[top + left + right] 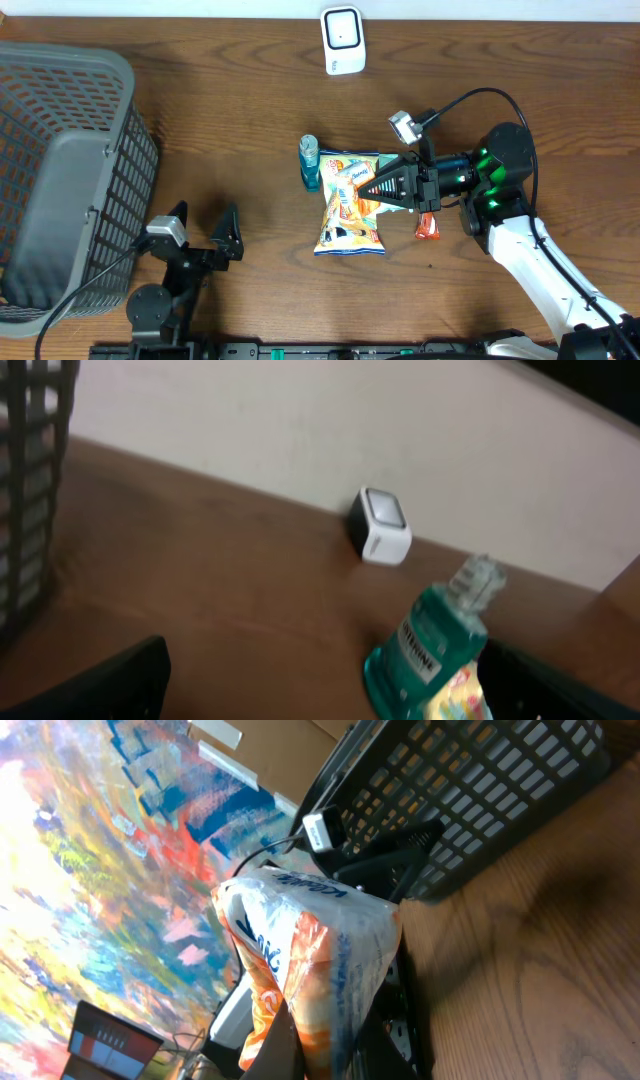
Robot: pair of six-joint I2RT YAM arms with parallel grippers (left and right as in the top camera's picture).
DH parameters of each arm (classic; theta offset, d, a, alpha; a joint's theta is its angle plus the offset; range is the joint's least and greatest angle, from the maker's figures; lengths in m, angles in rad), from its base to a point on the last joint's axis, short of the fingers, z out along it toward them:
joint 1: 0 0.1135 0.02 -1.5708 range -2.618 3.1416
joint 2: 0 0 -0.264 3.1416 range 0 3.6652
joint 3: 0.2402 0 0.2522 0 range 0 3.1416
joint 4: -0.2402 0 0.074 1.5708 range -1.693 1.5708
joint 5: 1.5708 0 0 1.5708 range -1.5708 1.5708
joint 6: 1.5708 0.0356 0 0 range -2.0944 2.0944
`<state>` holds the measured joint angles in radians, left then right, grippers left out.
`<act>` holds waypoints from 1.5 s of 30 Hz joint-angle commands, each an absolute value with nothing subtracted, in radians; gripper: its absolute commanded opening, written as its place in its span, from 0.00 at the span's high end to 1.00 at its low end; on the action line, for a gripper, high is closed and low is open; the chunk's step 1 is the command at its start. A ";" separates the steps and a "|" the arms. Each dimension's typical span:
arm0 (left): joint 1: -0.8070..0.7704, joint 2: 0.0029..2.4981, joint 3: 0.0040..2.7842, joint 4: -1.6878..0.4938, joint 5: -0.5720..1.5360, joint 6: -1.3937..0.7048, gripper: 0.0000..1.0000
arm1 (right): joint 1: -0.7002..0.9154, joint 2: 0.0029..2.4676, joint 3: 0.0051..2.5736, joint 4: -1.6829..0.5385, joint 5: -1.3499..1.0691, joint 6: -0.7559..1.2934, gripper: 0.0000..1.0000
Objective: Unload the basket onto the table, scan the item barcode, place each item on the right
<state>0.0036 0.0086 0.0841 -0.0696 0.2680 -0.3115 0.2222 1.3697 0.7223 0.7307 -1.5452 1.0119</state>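
Observation:
A colourful snack bag [348, 210] lies near the middle of the wooden table, and my right gripper [378, 187] is shut on a separate orange-and-white packet, held up above the bag. In the right wrist view the held packet is pinched between the two dark fingers [280, 1045]. No barcode shows on it. The white scanner [342, 40] stands at the table's far edge, well beyond the bag; the left wrist view also catches the scanner [380, 525]. My left gripper [205, 235] stands open near the front edge, left of the bag, with nothing between its fingers.
A green mouthwash bottle [310, 162] lies against the bag's upper left corner and shows in front of the left wrist camera as the bottle [430, 650]. A small orange packet [427, 227] lies right of the bag. A grey mesh basket [60, 170] fills the left side.

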 commanded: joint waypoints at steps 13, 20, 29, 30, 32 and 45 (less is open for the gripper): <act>-0.001 0.006 0.073 -0.184 0.276 -0.312 0.02 | 0.228 1.360 0.725 0.733 -1.558 0.831 0.99; -0.001 0.007 0.073 -0.227 0.276 -0.312 0.02 | 0.228 1.360 0.725 0.731 -1.558 0.768 0.99; -0.001 0.010 0.073 -0.228 0.277 -0.312 0.02 | 0.228 1.360 0.725 0.713 -1.522 0.600 0.99; -0.001 0.010 0.073 -0.228 0.277 -0.312 0.02 | 0.228 1.360 0.725 0.713 -1.516 0.581 0.99; -0.001 0.010 0.073 -0.227 0.277 -0.312 0.02 | 0.224 1.362 0.725 0.713 -1.506 0.551 0.99; -0.001 0.010 0.073 -0.228 0.277 -0.312 0.02 | 0.185 1.386 0.725 0.226 -0.879 0.110 0.99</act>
<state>0.0036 0.0093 0.0875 -0.2008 0.2672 -0.3111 0.1879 1.3838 0.7235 0.2504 -1.1343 0.2802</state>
